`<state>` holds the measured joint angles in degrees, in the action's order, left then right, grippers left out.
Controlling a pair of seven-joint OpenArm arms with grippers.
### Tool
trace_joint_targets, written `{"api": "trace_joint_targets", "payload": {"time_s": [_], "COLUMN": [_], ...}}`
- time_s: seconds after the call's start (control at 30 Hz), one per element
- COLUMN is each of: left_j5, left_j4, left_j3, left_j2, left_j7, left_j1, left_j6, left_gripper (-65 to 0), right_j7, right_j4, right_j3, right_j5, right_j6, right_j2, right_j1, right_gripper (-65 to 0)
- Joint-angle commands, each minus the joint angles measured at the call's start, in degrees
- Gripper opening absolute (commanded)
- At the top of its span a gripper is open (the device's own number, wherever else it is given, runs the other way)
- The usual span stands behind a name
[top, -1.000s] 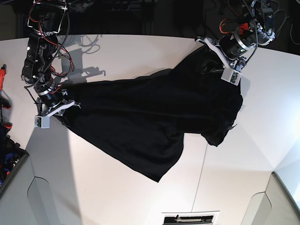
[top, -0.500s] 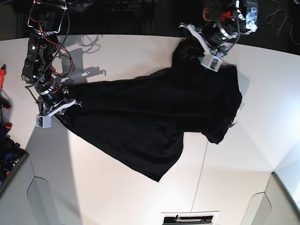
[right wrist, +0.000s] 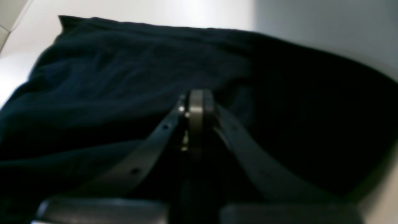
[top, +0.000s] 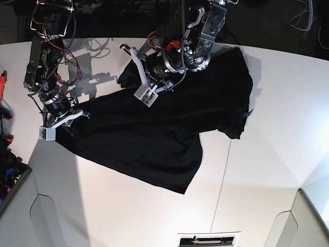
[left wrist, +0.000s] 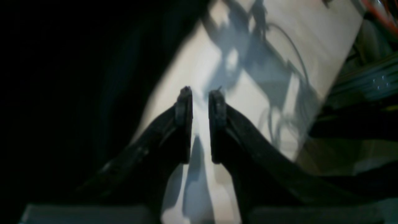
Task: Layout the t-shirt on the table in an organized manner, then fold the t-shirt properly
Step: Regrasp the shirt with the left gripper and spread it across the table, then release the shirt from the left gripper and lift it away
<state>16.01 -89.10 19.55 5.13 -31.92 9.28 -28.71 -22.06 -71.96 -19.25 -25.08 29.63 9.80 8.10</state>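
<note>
The black t-shirt (top: pixel 154 134) lies spread, plain side up, across the white table (top: pixel 257 180). My right gripper (top: pixel 77 114) is at the shirt's left edge, shut on the cloth. In the right wrist view its fingers (right wrist: pixel 196 93) are pressed together, with the dark t-shirt (right wrist: pixel 124 62) around them. My left gripper (top: pixel 126 51) hangs near the middle of the shirt's far edge. In the left wrist view its fingertips (left wrist: pixel 200 91) stand slightly apart and the table (left wrist: pixel 202 62) shows through the gap. The t-shirt (left wrist: pixel 62 93) fills that view's left side.
Dark cables and equipment (top: pixel 128 10) sit behind the table's far edge. A thin seam (top: pixel 221 180) runs down the tabletop right of the shirt. Red and blue items (top: pixel 5 103) lie at the left border. A slotted plate (top: pixel 208 239) sits at the near edge.
My left arm has swung from the far right to the far middle-left. The shirt's far right part shifted left and back with it. My right arm stayed put.
</note>
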Motion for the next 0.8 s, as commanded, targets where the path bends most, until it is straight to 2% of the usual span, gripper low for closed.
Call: {"api": "trace_joint_targets", "payload": {"time_s": [0.0,0.1,0.17,0.37,0.5,0.63,0.77], "left_j5": [1.60,2.38,2.89,4.81,4.81,6.45,11.34], "left_j4": [-1.51,-5.51,-8.79,-17.33,-17.81,-16.85,-16.92], "left_j3": [0.22,0.20,0.20,-1.57,-6.78,-12.96,-20.13], "left_j2": [0.57,0.35,-1.31,-11.17,-15.41,-19.28,-22.16], "left_j7": [-0.28,-3.10,-3.28,-2.56,-2.40,-2.43,-2.43], "left_j1": [-1.40,-2.45,-2.08,-1.01,-1.27,-0.39,2.19], "left_j6": [-0.66,-2.14,-3.91,-4.33,-4.33,-4.04,-5.09], "left_gripper": [-55.1,-55.2,-55.2,-55.2,-55.2,-55.1,-55.1], "right_j7": [0.74,-1.22,-2.60,-10.69,-11.54,-10.36,-4.24], "right_j4": [-1.70,-3.91,-6.36,-16.13,-18.93,-17.92,-12.72], "right_j3": [-0.13,-0.13,-0.13,-0.11,0.98,5.27,10.75], "right_j5": [-1.36,-2.69,-4.20,-10.97,-12.61,-9.66,0.00], "right_j6": [0.85,0.87,1.31,1.70,2.16,2.12,2.08], "right_j2": [0.63,0.63,0.61,0.48,0.48,0.48,0.48], "right_j1": [0.90,0.74,0.44,-1.44,-4.17,-6.40,-6.05], "right_gripper": [-65.0,-65.0,-65.0,-65.0,-65.0,-65.0,-65.0]}}
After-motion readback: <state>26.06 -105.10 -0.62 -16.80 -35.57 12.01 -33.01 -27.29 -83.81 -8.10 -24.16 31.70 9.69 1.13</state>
